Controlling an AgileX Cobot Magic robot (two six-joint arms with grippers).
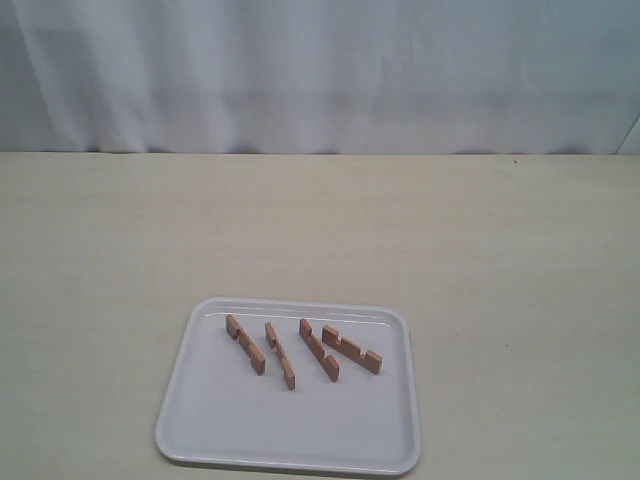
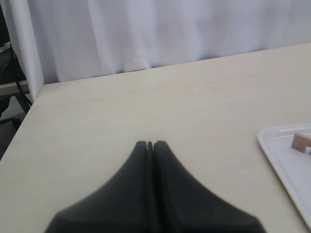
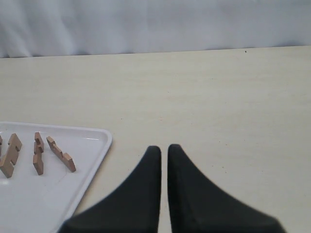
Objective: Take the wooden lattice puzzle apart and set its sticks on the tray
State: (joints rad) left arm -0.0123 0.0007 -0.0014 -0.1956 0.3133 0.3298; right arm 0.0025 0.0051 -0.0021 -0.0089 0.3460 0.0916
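Sticks [image 1: 318, 350]: all four apart, roughly parallel, lying on the tray [image 1: 300, 432]
Left gripper [image 2: 150, 144]: pressed together, empty, off the tray's side
Right gripper [image 3: 164, 150]: same deal, opposite side, looks nearer

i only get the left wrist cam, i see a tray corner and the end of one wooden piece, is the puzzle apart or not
observer: Apart. The exterior view shows four separate sticks lying on the tray, none interlocked.
operator: any of them off the tray
observer: No. All four lie inside the rim, in the half of the tray farther from that camera, and none is on the table.
operator: right gripper holding anything
observer: No. The right wrist view shows the right gripper shut with nothing in it, over bare table beside the tray.
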